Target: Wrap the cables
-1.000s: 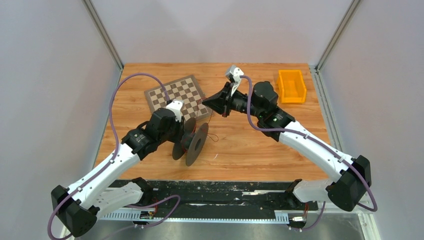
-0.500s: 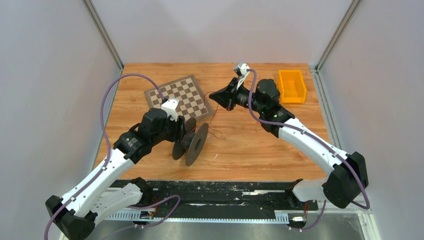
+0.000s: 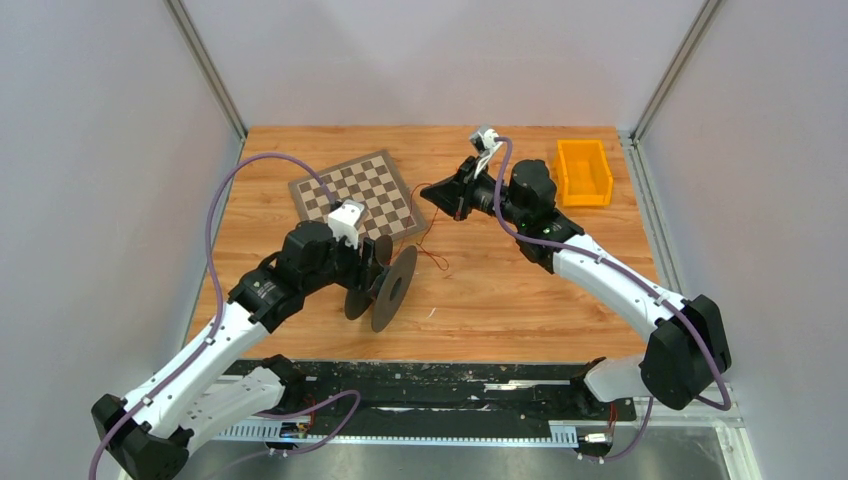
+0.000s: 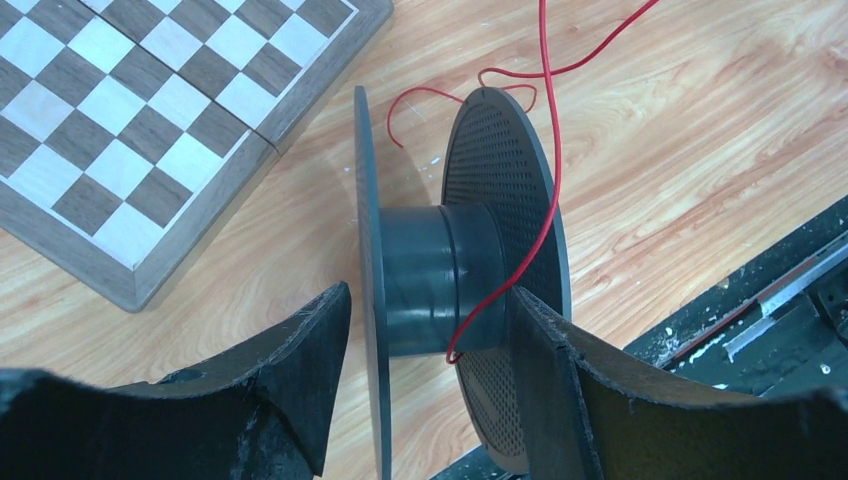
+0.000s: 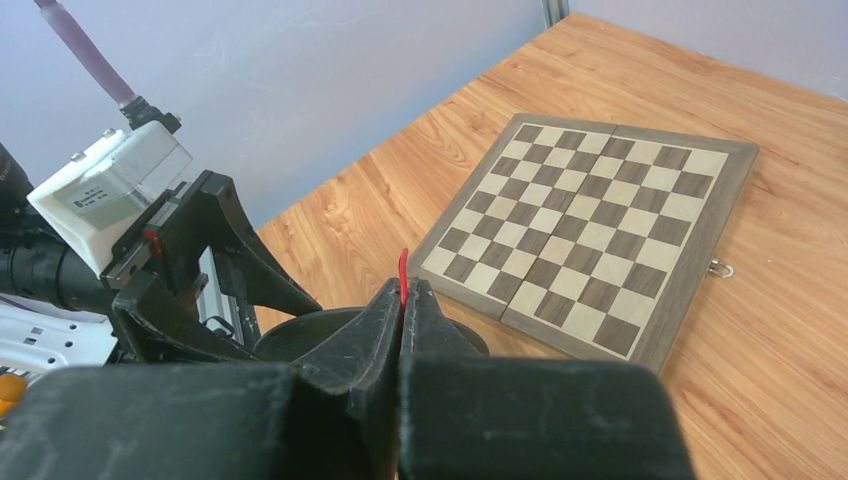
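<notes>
now you're mid-wind: your right pincer [image 5: 403,297] is clamped shut on the red cable [image 4: 547,72], which trails down to the spool [image 4: 430,265] on the tabletop [image 4: 700,150], while your left pincer [image 4: 430,300] gapes open astride it, so next likely grip and turn it.

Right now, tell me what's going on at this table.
Two arms are winding a thin red wire onto a dark spool that stands on its rims beside the chessboard. The right gripper is shut on the wire, held up above the table. The left gripper is open, straddling the spool. Just one strand reaches the hub; the rest hangs loose.
</notes>
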